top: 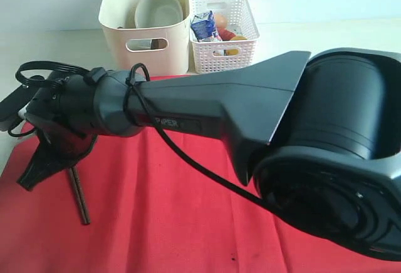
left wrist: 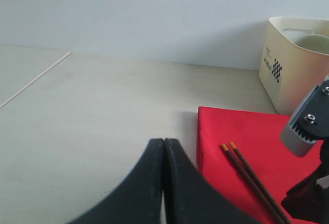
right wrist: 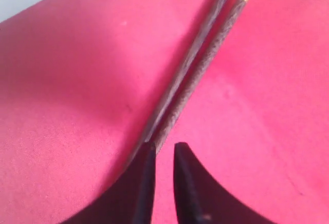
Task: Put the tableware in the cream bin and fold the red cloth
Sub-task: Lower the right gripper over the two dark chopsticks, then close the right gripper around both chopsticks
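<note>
The red cloth lies spread over the table's front. On it near its left edge lie the dark wooden chopsticks, side by side. My right arm reaches across the cloth, and its gripper sits low at one end of the chopsticks. Its jaws stand a narrow gap apart with only red cloth showing between them; the chopsticks run in beside one fingertip. My left gripper is shut and empty over bare tabletop beside the cloth's edge. The cream bin at the back holds a pale bowl.
A white lattice basket with a blue snack packet and other food stands right of the bin. My right arm's big housing blocks much of the exterior view. Bare pale tabletop lies left of the cloth.
</note>
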Tool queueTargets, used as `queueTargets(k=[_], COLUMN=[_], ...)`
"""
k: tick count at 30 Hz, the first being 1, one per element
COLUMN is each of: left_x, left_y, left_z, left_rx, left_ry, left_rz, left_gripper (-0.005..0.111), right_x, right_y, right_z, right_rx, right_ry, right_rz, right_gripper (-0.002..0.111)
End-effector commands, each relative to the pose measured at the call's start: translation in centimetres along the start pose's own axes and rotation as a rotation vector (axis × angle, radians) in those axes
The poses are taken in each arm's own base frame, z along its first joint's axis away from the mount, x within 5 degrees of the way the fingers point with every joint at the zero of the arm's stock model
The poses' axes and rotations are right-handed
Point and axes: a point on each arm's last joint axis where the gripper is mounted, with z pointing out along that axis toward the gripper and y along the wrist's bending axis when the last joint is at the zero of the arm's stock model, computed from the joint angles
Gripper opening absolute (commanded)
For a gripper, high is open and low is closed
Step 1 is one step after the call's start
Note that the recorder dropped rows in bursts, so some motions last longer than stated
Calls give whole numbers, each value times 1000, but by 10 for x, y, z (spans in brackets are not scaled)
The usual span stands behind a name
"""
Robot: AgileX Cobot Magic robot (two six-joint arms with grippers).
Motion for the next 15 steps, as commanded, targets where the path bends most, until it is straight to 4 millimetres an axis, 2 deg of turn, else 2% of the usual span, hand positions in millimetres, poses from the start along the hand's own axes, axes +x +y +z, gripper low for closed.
queueTargets(k=[1, 6, 15], left_x=[-1, -1, -1], left_y=[-1, -1, -1], left_z=[0, 0, 0], left_rx=[10, 10, 10], left_ry=[-7, -7, -7], left_rz=[-7, -7, -7], left_gripper=[1, 1, 1], right_x=[0, -3, 7], right_y=[-1, 0, 5], right_z=[2, 2, 24], right_rx=[5, -7, -23], right_ry=[-17, -44, -34], right_rz=[23, 39, 19], right_gripper=[29, 48, 49])
